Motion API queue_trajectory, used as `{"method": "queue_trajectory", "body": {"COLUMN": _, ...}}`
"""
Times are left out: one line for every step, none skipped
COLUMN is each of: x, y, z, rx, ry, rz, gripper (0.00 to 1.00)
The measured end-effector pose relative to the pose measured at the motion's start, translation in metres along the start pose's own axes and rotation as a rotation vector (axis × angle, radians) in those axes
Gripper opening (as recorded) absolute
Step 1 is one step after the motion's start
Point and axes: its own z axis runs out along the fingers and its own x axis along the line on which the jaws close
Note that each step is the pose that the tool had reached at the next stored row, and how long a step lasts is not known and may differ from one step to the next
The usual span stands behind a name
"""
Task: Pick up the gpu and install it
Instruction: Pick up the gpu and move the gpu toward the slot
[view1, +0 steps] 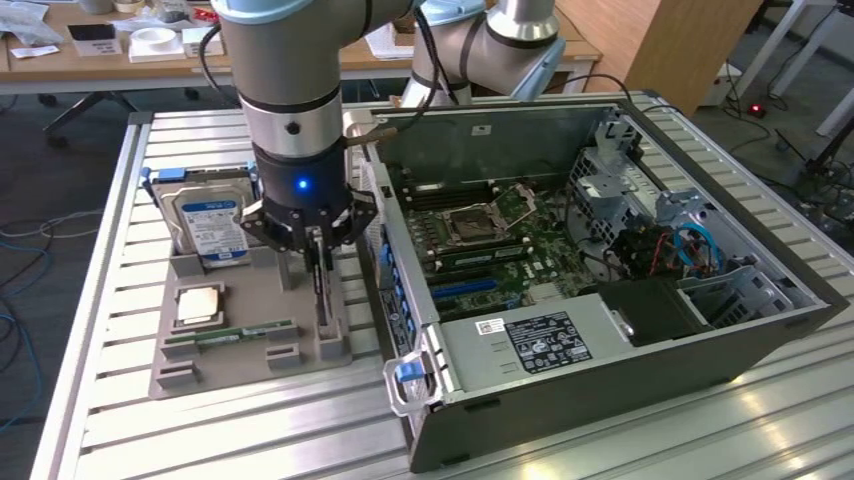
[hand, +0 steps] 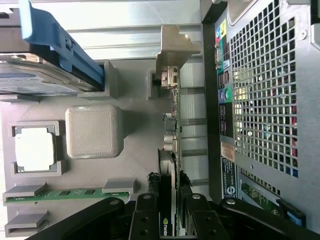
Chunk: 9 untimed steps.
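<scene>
Bright, even indoor light, soft shadows, white glare on the metal table.

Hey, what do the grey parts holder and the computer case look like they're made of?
Holder: probably 3D-printed plastic. It is matte grey, and its raised block shows a fine layered texture.
Case: looks like sheet steel. It is bare grey with a dull sheen, and its back panel has punched vent holes.

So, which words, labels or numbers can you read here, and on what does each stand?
Nothing reads clearly.
The drive label: blue and white, print too small.
The power supply label: print too small.
The white sticker beside it: too small.
The logo on the gpu: blurred.
The case stickers: blurred.
</scene>
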Motion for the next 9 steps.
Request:
{"method": "queue_trajectory", "body": {"x": 0.000, "y": 0.0001, "z": -0.0022, "rx": -0.0001, "ry": 0.0000, "rz": 0.000, "gripper": 0.26}}
{"method": "queue_trajectory", "body": {"x": 0.000, "y": 0.0002, "z": -0.0046, "rx": 0.0000, "ry": 0.0001, "rz": 0.000, "gripper": 0.26}}
{"method": "queue_trajectory", "body": {"x": 0.000, "y": 0.0003, "z": -0.0070, "rx": -0.0001, "ry": 0.0000, "rz": 0.000, "gripper": 0.26}}
{"method": "queue_trajectory", "body": {"x": 0.000, "y": 0.0004, "z": -0.0095, "rx": 0.0000, "ry": 0.0001, "rz": 0.000, "gripper": 0.26}}
{"method": "queue_trajectory", "body": {"x": 0.000, "y": 0.0005, "z": -0.0119, "rx": 0.0000, "ry": 0.0000, "rz": 0.000, "gripper": 0.26}}
{"method": "queue_trajectory", "body": {"x": 0.000, "y": 0.0006, "z": -0.0145, "rx": 0.0000, "ry": 0.0001, "rz": 0.000, "gripper": 0.26}}
{"method": "queue_trajectory", "body": {"x": -0.001, "y": 0.0007, "z": -0.0170, "rx": 0.0000, "ry": 0.0000, "rz": 0.000, "gripper": 0.26}}
{"method": "queue_trajectory", "body": {"x": -0.001, "y": 0.0008, "z": -0.0195, "rx": 0.0000, "ry": 0.0001, "rz": 0.000, "gripper": 0.26}}
{"method": "queue_trajectory", "body": {"x": -0.001, "y": 0.0009, "z": -0.0219, "rx": 0.0000, "ry": 0.0000, "rz": 0.000, "gripper": 0.26}}
